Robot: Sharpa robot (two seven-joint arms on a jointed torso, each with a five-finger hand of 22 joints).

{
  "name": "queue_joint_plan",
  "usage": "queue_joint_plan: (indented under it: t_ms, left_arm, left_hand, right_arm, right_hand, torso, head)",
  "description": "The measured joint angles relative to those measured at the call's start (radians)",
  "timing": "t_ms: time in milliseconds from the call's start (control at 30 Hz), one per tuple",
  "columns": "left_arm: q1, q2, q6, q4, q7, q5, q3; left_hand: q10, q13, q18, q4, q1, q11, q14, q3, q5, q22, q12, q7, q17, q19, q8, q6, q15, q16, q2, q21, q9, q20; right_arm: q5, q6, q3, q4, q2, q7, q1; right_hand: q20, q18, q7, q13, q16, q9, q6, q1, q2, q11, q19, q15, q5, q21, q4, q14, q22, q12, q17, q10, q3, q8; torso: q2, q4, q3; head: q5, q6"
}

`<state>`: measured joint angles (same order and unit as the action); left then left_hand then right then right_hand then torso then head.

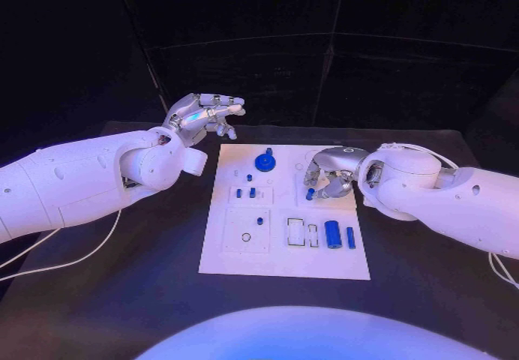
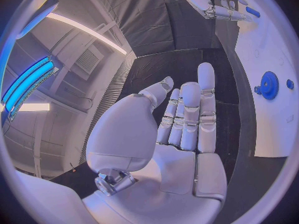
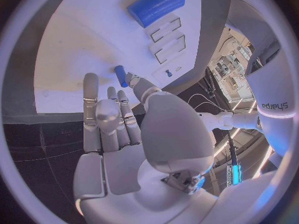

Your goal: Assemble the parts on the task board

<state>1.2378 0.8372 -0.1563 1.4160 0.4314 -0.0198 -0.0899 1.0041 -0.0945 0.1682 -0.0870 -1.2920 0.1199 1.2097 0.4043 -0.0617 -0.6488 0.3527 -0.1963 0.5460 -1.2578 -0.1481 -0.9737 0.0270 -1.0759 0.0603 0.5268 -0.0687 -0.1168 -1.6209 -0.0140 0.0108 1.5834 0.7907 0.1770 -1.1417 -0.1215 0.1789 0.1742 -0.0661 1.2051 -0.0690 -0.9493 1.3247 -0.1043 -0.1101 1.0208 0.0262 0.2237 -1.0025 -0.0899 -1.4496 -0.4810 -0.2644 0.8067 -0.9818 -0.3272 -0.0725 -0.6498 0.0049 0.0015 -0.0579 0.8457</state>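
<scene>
Pinching a small blue peg (image 1: 310,193) over the board (image 1: 283,266), your right hand (image 1: 328,176) looks ready to place it, while your left hand (image 1: 205,112) waits partly open and empty, out of the way.

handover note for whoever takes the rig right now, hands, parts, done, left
Left hand: partly open, raised off the far left corner of the task board, holding nothing.
Right hand: over the board's right side, fingertips at a small blue peg; whether it grips the peg cannot be told.
Parts: blue gear at the far middle, small blue pieces on the left half, large blue cylinder and slim blue pin near right.
Done: hard to judge.
Left: cylinder and pin lie loose, apparently unplaced.
</scene>
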Motion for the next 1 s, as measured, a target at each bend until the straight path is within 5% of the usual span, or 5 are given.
queue_joint_plan:
  t_ms: [267,800,1000]
  left_arm:
    - [0.000,-0.001,0.001,-0.001,0.000,0.000,0.000]
    - [0.000,-0.001,0.002,-0.002,-0.001,0.000,0.000]
    - [0.000,-0.001,0.002,-0.002,-0.002,0.000,0.000]
  left_hand:
    - [0.000,0.000,0.000,0.000,0.000,0.000,0.000,0.000,0.000,0.000,0.000,0.000,0.000,0.000,0.000,0.000,0.000,0.000,0.000,0.000,0.000,0.000]
    - [0.000,0.000,0.000,0.000,0.000,0.000,0.000,0.000,0.000,0.000,0.000,0.000,0.000,0.000,0.000,0.000,0.000,0.000,0.000,0.000,0.000,0.000]
    - [-0.005,0.000,0.000,0.000,0.000,0.000,0.000,0.000,0.000,0.000,0.001,0.000,0.000,0.001,0.000,0.000,0.000,0.000,0.000,0.000,0.000,-0.001]
  right_arm:
    - [-0.002,-0.012,-0.006,-0.013,-0.013,-0.001,0.004]
    - [-0.015,-0.017,-0.011,-0.038,-0.036,-0.002,0.018]
    - [-0.016,0.007,-0.012,-0.040,-0.036,-0.002,0.022]
  right_hand:
    - [0.008,0.000,-0.002,-0.001,0.020,-0.006,-0.063,0.005,0.019,0.012,0.008,-0.010,-0.005,0.000,0.010,-0.010,0.000,-0.021,0.026,-0.084,-0.034,-0.016]
    - [0.016,0.000,-0.019,-0.004,0.036,-0.005,-0.107,0.009,0.022,0.030,0.016,-0.025,-0.009,-0.009,0.015,-0.017,-0.001,-0.021,0.045,-0.148,-0.067,-0.024]
    - [0.020,0.000,-0.023,-0.009,0.050,-0.004,-0.127,0.029,0.042,0.038,0.020,-0.032,-0.042,-0.019,0.001,-0.017,-0.006,-0.021,0.062,-0.170,-0.104,-0.025]
  torso:
    - [0.000,0.0000,0.0000]
    - [0.000,0.0001,-0.0001]
    - [0.000,0.0002,-0.0001]
  head:
    - [0.001,0.000]
    - [0.001,0.005]
    - [0.001,0.006]
